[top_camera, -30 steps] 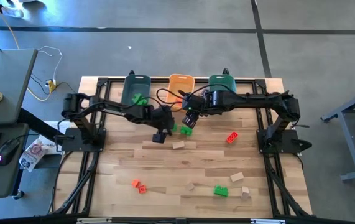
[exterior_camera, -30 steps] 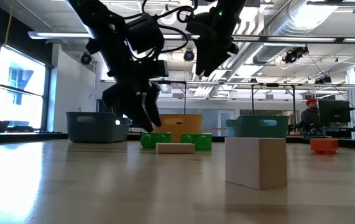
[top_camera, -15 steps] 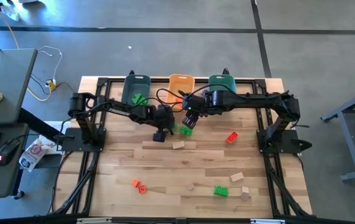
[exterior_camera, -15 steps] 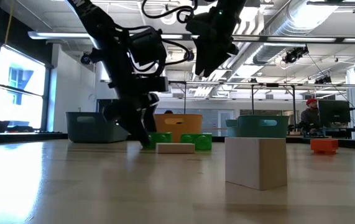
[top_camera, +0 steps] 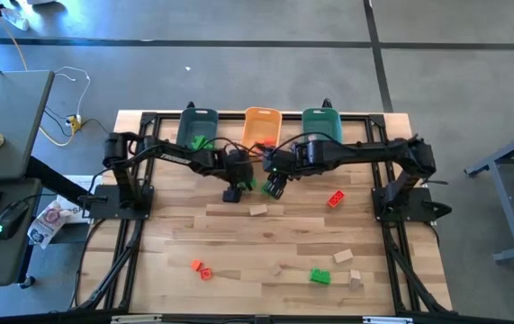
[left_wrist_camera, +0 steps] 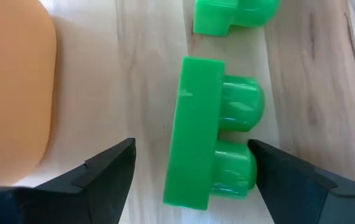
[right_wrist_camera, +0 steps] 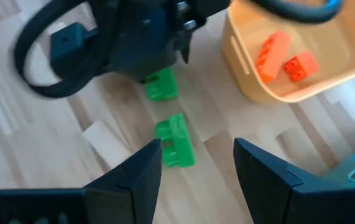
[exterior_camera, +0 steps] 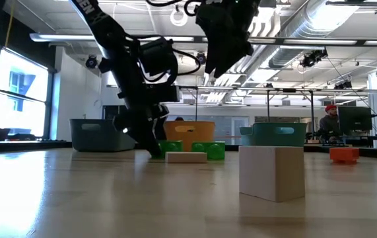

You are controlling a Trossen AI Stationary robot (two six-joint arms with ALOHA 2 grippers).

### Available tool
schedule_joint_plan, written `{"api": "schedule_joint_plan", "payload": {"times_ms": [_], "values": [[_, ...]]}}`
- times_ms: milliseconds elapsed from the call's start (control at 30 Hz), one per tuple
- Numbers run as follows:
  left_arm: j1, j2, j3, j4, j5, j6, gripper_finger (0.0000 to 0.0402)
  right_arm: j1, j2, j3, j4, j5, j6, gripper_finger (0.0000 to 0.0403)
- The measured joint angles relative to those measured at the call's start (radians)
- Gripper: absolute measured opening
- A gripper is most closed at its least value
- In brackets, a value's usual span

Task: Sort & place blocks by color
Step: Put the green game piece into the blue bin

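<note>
A bright green block (left_wrist_camera: 205, 158) lies on the wooden table (top_camera: 238, 238), its studs pointing sideways. It lies between the two fingers of my left gripper (left_wrist_camera: 191, 144), which is open and low over it (exterior_camera: 150, 142). I cannot tell whether a finger touches it. A second green block (right_wrist_camera: 176, 142) lies close by, below my right gripper (right_wrist_camera: 197, 144). The right gripper is open with nothing in it and hangs high above the table (exterior_camera: 218, 59). A tan block (top_camera: 257, 210) lies just in front of them.
A dark teal bin (top_camera: 197, 129) holding a green block, an orange bin (right_wrist_camera: 301, 56) holding two red-orange blocks, and a teal bin (top_camera: 321, 121) line the far edge. A red block (top_camera: 336, 199) lies alone on the right. Red-orange (top_camera: 201, 268), green (top_camera: 320, 276) and tan (top_camera: 343, 257) blocks lie near the front.
My left gripper has come down toward the table and now straddles the green block, staying open. My right gripper has shifted a little toward the near edge, still high and open. No block has moved.
</note>
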Motion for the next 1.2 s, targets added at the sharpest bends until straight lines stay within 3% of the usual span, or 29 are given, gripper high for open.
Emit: {"api": "schedule_joint_plan", "payload": {"times_ms": [233, 533, 767, 1033, 1200], "values": [[-0.001, 0.005, -0.001, 0.004, 0.013, 0.001, 0.0263, 0.054, 0.000, 0.000, -0.026, 0.000, 0.032, 0.0185], [0.000, 0.004, -0.003, 0.008, 0.053, -0.015, 0.0136, 0.117, -0.001, 0.000, -0.081, -0.001, 0.031, 0.0185], [-0.001, -0.040, -0.007, -0.040, 0.049, -0.063, 0.0135, 0.147, -0.001, 0.000, -0.083, -0.029, 0.057, 0.0185], [-0.002, -0.178, -0.006, -0.154, 0.041, -0.082, 0.0135, 0.158, -0.001, 0.000, -0.082, -0.077, 0.041, 0.0185], [-0.002, -0.276, -0.005, -0.226, -0.047, -0.079, 0.0135, 0.158, -0.001, 0.000, -0.077, -0.077, 0.020, 0.0185]]}}
